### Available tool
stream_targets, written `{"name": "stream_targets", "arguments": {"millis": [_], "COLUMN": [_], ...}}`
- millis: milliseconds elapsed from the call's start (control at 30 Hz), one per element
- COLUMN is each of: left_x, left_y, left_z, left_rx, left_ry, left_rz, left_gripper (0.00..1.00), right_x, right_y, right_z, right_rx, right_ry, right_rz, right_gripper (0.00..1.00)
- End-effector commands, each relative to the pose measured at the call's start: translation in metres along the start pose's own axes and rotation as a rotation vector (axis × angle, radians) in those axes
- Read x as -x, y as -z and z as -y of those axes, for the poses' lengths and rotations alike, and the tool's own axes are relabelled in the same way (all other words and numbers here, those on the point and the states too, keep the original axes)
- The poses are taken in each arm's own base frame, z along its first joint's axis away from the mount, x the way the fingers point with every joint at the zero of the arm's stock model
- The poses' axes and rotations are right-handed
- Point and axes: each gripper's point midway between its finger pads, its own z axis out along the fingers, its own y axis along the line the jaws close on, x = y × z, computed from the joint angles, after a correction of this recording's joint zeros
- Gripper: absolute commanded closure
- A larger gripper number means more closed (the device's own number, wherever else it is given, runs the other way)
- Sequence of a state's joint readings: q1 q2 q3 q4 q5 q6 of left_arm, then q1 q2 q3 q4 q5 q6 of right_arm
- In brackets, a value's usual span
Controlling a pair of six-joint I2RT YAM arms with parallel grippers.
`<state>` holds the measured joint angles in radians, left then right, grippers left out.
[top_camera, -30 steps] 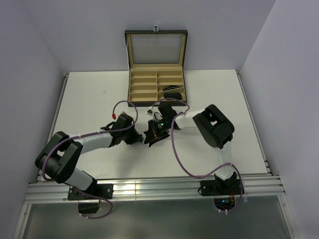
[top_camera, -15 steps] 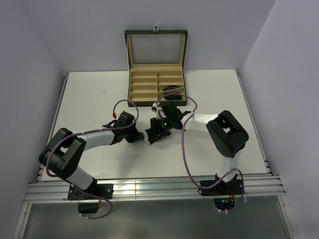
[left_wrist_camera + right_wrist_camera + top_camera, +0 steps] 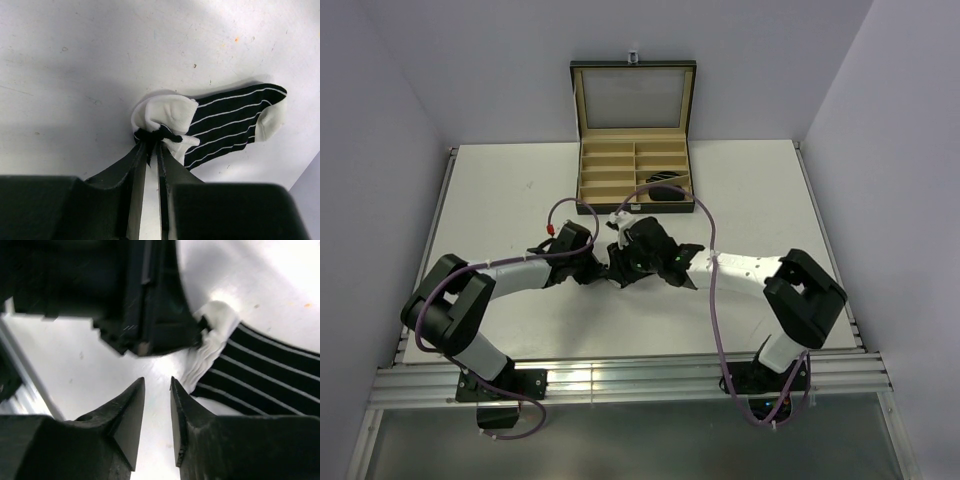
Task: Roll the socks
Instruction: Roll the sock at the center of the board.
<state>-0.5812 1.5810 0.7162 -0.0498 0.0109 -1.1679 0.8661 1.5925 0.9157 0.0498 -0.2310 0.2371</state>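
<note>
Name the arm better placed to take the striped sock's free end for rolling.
Right, probably. The right end effector is open, empty, beside the striped sock; the left end effector is clamped on its bunched white end.

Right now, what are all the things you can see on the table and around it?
striped sock: one, black with thin white stripes and white ends, lying on the table, one end bunched up
dark bundles: seemingly two, black, in the box's near right compartments; too small to tell more
box: one, black with tan lining, lid up, far side of the table
table: one, white
cables: two, purple, one looping along each arm
left gripper: one, black, shut on the striped sock's bunched end
right gripper: one, black, open, holding nothing, close beside the left gripper
</note>
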Motion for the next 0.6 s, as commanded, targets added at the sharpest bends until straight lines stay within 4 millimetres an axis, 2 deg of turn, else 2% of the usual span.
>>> {"name": "stream_targets", "arguments": {"millis": [0, 133, 167, 267, 500, 567], "left_x": [0.003, 0.003, 0.003, 0.003, 0.004, 0.003], "left_y": [-0.003, -0.004, -0.004, -0.004, -0.004, -0.004], "left_z": [-0.01, -0.009, -0.01, -0.009, -0.007, -0.008], "left_rx": [0.048, 0.044, 0.045, 0.044, 0.044, 0.048], "left_ry": [-0.012, -0.015, -0.014, -0.014, -0.017, -0.019], "left_rz": [0.013, 0.011, 0.009, 0.011, 0.011, 0.009], "left_gripper": [0.8, 0.8, 0.8, 0.8, 0.8, 0.8], "right_x": [0.019, 0.008, -0.003, -0.017, -0.033, -0.023], "right_y": [-0.014, -0.029, -0.034, -0.036, -0.023, -0.016], "right_z": [0.018, 0.025, 0.029, 0.036, 0.055, 0.054], "right_rx": [-0.067, -0.04, -0.032, -0.007, -0.068, -0.08], "right_ry": [0.003, -0.06, -0.089, -0.132, -0.151, -0.12], "right_rz": [0.101, 0.087, 0.06, 0.035, -0.001, 0.023], "right_gripper": [0.67, 0.68, 0.68, 0.69, 0.7, 0.7]}}
